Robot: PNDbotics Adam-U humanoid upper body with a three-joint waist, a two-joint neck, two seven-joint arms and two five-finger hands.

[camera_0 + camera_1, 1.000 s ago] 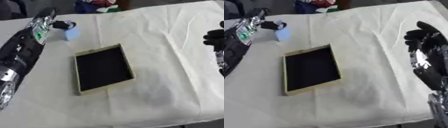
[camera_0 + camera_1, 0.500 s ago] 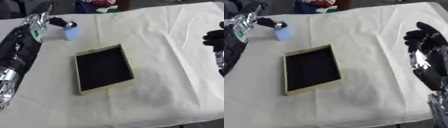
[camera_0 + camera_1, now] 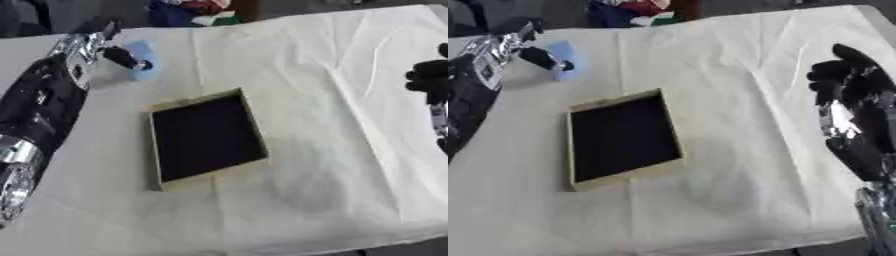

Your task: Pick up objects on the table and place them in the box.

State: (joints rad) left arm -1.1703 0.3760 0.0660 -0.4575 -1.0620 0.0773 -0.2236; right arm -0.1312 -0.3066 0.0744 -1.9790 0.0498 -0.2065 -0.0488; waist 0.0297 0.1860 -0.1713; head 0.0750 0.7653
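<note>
A shallow tan-rimmed box [image 3: 194,99] with a black inside lies empty in the middle of the white cloth. At the far left sits a small light-blue block [image 3: 140,51]. My left hand [image 3: 86,46] reaches it from the left, a dark finger [image 3: 128,59] crossing its front so that the block looks pinched. Whether the block touches the cloth is unclear. My right hand [image 3: 852,107] hangs at the right edge, fingers relaxed and holding nothing, well away from the box.
A creased white cloth [image 3: 332,75] covers the whole table. Beyond the far edge lies a heap of red, green and dark blue things [image 3: 194,10]. My left forearm [image 3: 35,115] runs along the left side of the table.
The left hand's finger has shifted a little towards the near edge, across the front of the blue block. The box and the right hand have stayed put.
</note>
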